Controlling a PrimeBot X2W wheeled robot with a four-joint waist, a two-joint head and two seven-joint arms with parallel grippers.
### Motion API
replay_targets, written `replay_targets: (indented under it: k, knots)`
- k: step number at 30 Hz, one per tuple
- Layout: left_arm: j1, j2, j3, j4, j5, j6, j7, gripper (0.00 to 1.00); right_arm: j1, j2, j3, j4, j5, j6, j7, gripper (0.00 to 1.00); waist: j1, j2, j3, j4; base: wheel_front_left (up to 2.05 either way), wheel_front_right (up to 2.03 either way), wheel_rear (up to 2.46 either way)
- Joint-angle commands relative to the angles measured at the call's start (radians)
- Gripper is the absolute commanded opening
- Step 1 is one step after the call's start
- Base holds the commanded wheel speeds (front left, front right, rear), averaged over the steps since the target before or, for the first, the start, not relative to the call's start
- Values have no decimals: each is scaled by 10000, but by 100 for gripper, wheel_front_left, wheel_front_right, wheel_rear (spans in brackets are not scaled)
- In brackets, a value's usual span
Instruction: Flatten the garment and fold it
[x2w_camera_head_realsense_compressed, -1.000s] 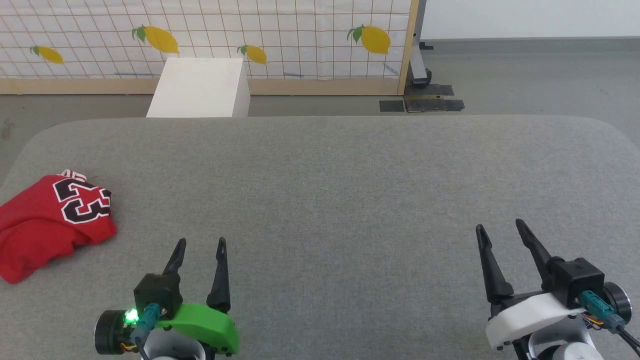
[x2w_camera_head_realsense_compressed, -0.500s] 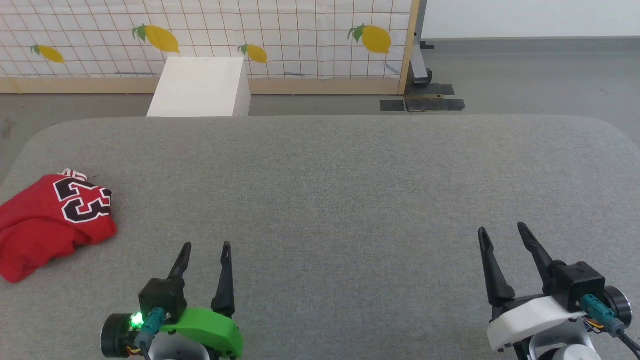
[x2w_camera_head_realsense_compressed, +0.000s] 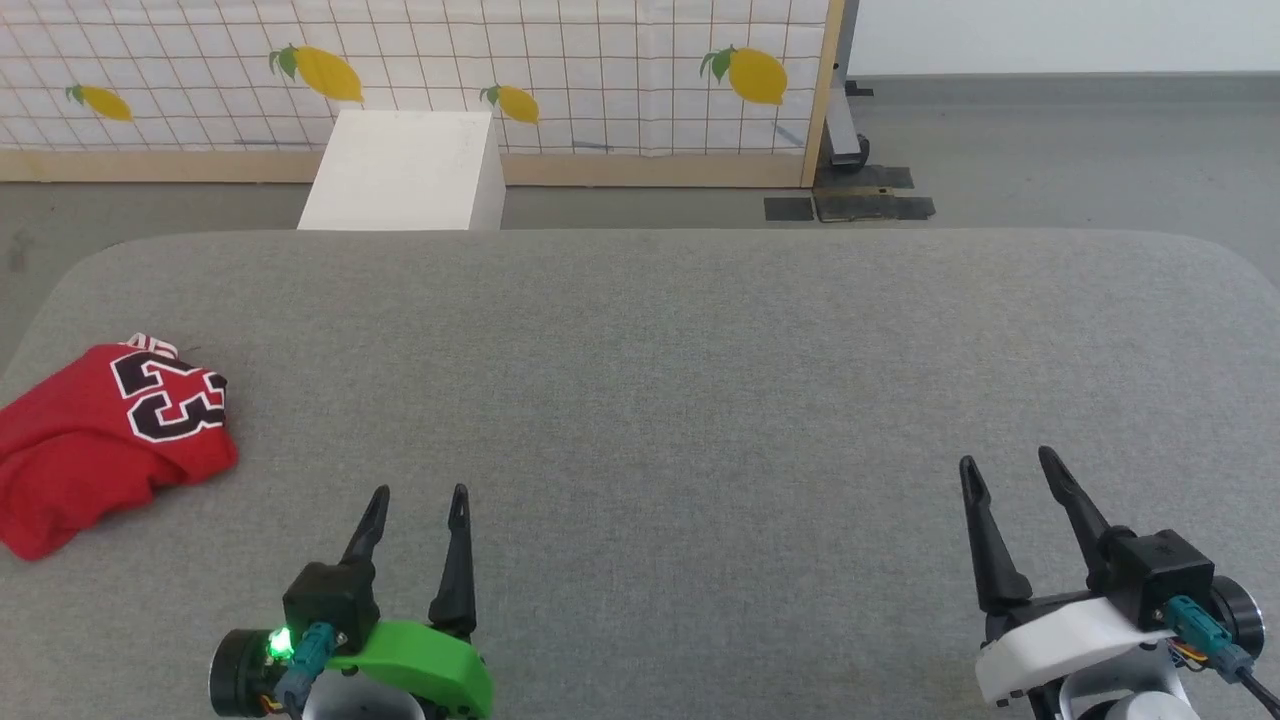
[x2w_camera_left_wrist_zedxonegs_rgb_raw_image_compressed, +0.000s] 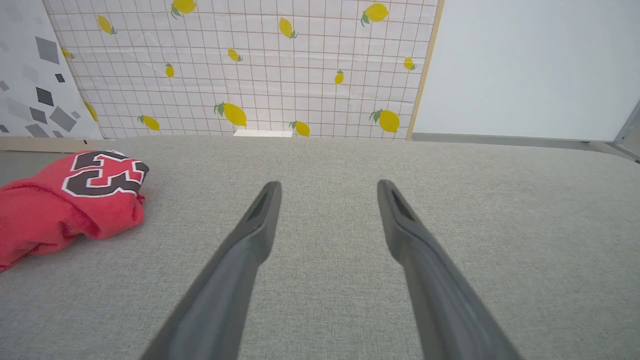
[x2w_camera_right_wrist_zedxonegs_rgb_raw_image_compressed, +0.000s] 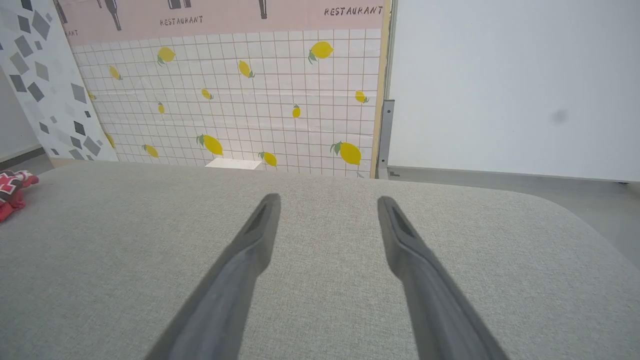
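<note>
Two grippers hang over the near part of the table, both spread wide with nothing between their fingers. From where I stand the left gripper (x2w_camera_head_realsense_compressed: 420, 492), on its green wrist housing (x2w_camera_head_realsense_compressed: 425, 668) with one small green light (x2w_camera_head_realsense_compressed: 280, 643) glowing, sits a touch lower and further right in the head view than a second ago. The right gripper (x2w_camera_head_realsense_compressed: 1007, 460), on a white housing (x2w_camera_head_realsense_compressed: 1060, 640), has also dropped slightly toward the bottom edge. The backdrop has slid a little between the pictures as well, so the head itself has shifted, and part of that change is the camera's.

One garment (x2w_camera_head_realsense_compressed: 90, 450), red with a black "23" outlined in white facing up, lies in a crumpled heap at the far left edge of the grey table (x2w_camera_head_realsense_compressed: 650, 380). It is off to the left of the left gripper, apart from it, and well apart from the right one. Its bunched shape looks the same as a second ago, folds and all.

Beyond the table one white box (x2w_camera_head_realsense_compressed: 405, 170) stands on the floor against a gridded panel (x2w_camera_head_realsense_compressed: 600, 70). Its top looks plain, and I cannot tell whether it is hollow. Four yellow lemons are printed on the panel in the head view
</note>
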Motion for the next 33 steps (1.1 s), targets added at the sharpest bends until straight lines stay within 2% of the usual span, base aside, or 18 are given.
replay_targets:
  k: [1,11,33]
  knots:
    - [40,-30,-38,51,-183,73,-114,100,102,20,-10,49,40,-12,-130,100,0,0,9,31,0,0,0]
    - [40,-33,-67,240,-211,67,-319,100,238,22,364,71,259,-13,-335,100,0,0,-50,705,0,0,0]
    - [353,-40,273,347,-125,-27,-734,100,485,26,1028,334,762,-15,-753,100,0,0,-377,3467,0,0,0]
